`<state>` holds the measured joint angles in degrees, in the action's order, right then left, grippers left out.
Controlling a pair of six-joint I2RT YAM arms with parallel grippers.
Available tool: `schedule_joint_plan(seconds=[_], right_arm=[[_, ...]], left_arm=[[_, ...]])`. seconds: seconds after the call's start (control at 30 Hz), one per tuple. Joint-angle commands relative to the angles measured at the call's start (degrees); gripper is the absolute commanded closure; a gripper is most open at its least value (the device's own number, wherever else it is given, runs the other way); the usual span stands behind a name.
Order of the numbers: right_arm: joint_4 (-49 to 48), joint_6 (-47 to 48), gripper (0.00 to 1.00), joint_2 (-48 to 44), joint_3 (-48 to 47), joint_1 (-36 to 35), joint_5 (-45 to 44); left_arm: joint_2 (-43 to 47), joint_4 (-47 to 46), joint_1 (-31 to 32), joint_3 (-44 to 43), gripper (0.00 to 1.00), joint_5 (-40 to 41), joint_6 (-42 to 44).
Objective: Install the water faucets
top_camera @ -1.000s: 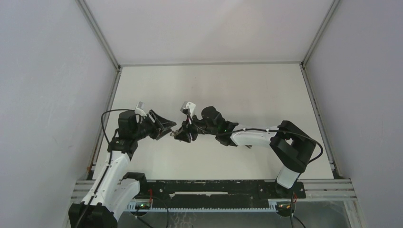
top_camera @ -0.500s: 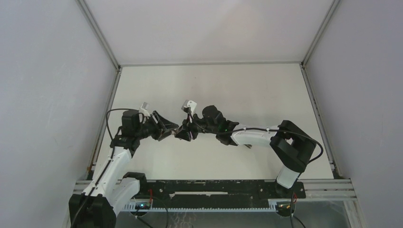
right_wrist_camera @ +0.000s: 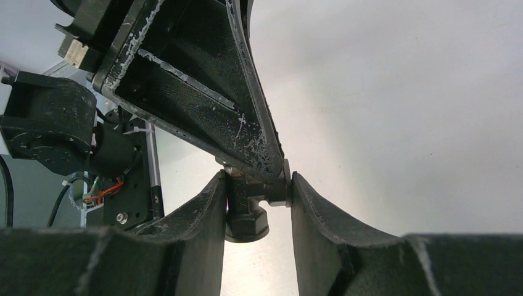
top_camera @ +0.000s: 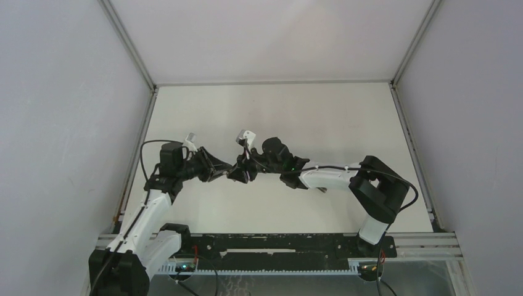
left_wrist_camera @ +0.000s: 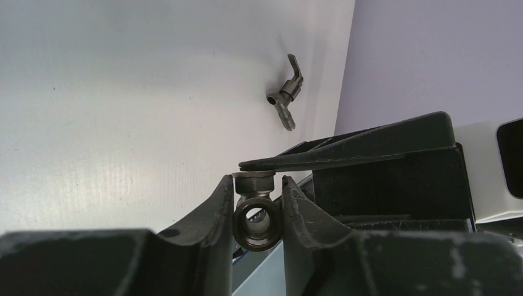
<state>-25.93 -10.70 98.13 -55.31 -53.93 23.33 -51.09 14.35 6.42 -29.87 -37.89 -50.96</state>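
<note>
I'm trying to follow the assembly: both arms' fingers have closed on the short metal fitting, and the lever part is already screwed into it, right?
Not quite. The lever part is not screwed in: it lies by itself on the table, apart from both arms, as the left wrist view shows. The rest is right: the left arm's fingers and the right arm's fingers both close on the short fitting.

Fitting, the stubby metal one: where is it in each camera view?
Top: not discernible; left gripper and right gripper meet mid-table.
Left wrist: fitting low centre, between the left gripper's fingers.
Right wrist: fitting low centre, between the right gripper's fingers.
Shared landmark: the white table.
</note>
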Motion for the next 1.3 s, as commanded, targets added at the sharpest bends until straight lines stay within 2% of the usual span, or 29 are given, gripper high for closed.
schedule_joint_plan(seconds=[0.0,0.1,0.17,0.27,0.43,0.57,0.67,0.83,1.03,1.27], right_arm=[[-3.31,-1.11,0.57,-0.22,-0.41,0.56,-1.20],[-2.62,-2.67,0.54,-0.27,-0.41,0.75,-3.22],[-1.14,-3.66,0.50,-0.69,-0.41,0.99,-5.38],[1.07,-3.67,0.44,-1.28,-0.39,1.21,-6.01],[5.16,-3.99,0.27,-2.56,-0.41,1.57,-7.60],[13.01,-4.57,0.26,-6.98,0.33,3.42,-8.06],[17.82,-6.87,0.25,-14.59,5.34,7.56,-12.45],[28.33,-11.79,0.22,-28.14,12.63,17.82,-26.60],[38.13,-14.44,0.22,-43.33,17.41,30.37,-26.57],[42.20,-15.17,0.22,-51.73,19.36,35.62,-24.91]], left_arm=[[0.79,-1.12,0.27,-0.41,0.79,-0.52,0.41],[1.18,-0.09,0.40,-1.66,0.90,0.52,1.22],[1.18,4.46,0.55,-4.27,0.99,3.88,4.06],[0.29,9.85,1.28,-8.02,1.00,7.73,7.59],[-2.62,8.89,4.44,-10.57,1.00,11.56,7.98],[-6.14,8.69,11.46,-14.25,1.00,21.57,11.06],[-10.68,7.78,19.02,-17.64,1.00,32.41,14.27],[-18.61,-1.15,26.44,-19.96,1.00,42.11,15.58],[-27.60,-12.48,34.24,-22.00,1.00,49.58,19.15],[-38.48,-14.88,40.45,-25.67,1.00,61.43,22.13]])
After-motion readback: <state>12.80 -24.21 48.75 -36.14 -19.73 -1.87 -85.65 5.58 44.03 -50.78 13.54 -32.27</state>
